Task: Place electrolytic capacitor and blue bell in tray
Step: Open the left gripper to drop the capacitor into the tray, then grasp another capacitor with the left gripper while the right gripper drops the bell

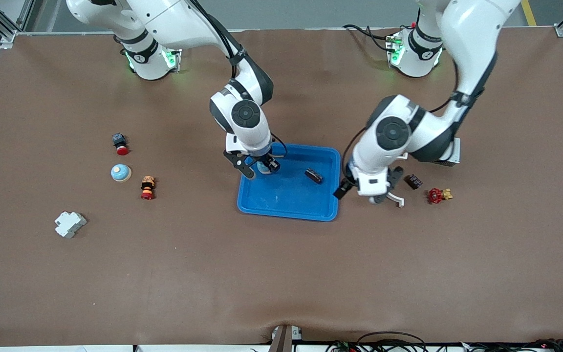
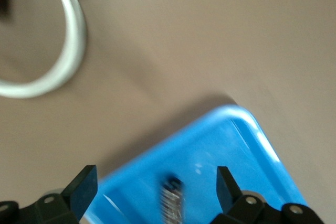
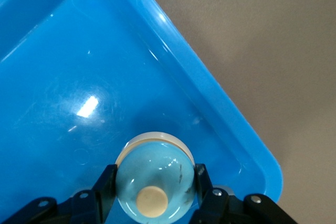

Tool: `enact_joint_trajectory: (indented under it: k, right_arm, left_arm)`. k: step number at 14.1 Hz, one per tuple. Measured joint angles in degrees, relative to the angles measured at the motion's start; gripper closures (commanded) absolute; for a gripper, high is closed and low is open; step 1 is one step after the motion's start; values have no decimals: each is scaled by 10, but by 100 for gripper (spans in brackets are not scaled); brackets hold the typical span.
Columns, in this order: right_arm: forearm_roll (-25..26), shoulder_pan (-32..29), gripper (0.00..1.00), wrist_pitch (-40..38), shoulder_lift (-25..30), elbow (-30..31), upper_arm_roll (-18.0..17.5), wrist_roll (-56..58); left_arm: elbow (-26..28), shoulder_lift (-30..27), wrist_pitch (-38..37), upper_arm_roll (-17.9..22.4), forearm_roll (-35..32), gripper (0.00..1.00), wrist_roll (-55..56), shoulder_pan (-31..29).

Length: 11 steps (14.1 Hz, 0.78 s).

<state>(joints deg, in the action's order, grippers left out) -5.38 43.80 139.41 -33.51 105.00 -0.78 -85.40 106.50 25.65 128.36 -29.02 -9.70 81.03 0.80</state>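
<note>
Right gripper: I saw my right gripper (image 3: 155,192) over the tray's corner toward the robot bases and the right arm's end, its 2 fingers (image 3: 104,184) closed onto the sides of the blue bell (image 3: 154,182).
Bell orientation: the blue bell sat dome-up toward the wrist camera, its cream button facing straight up the gripper; being round, it showed me no long axis.
Bell look: pale blue glossy dome, cream button on top, a light rim at its base.
Left gripper: my left gripper (image 2: 152,187) hung over the tray's edge toward the left arm's end, fingers spread wide and holding nothing.
Capacitor: the electrolytic capacitor (image 1: 313,175) lay on its side inside the tray (image 1: 286,203), near the rim toward the left arm's end; a dark, short cylinder, its long axis slanting across the tray floor.
Tray: bright blue, shallow, rounded corners, on the brown table (image 1: 281,274).
Second bell: I saw 1 more blue bell (image 1: 120,172) well apart, toward the right arm's end of the table.
</note>
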Motion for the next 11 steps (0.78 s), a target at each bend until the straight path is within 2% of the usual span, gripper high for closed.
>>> enact_joint_trajectory:
  k: [5,8,9,10,11]
  right_arm:
    - [1,15,100,15,-17,0,1,-19]
    - [11,22,100,18,-22,-2,3,-37]
    - [13,23,95,18,-23,-3,4,-40]
    - [13,23,1,18,-23,-3,4,-41]
    - [13,23,0,18,-23,-3,4,-43]
  left_arm:
    - [56,-11,-18,1,-12,0,-124,-90]
    - [86,-11,-16,1,-68,0,-135,-120]
    - [95,-11,-13,1,-83,0,-135,-129]
    - [104,-11,-12,1,-95,0,-137,-138]
    - [113,-11,-10,1,-103,0,-139,-144]
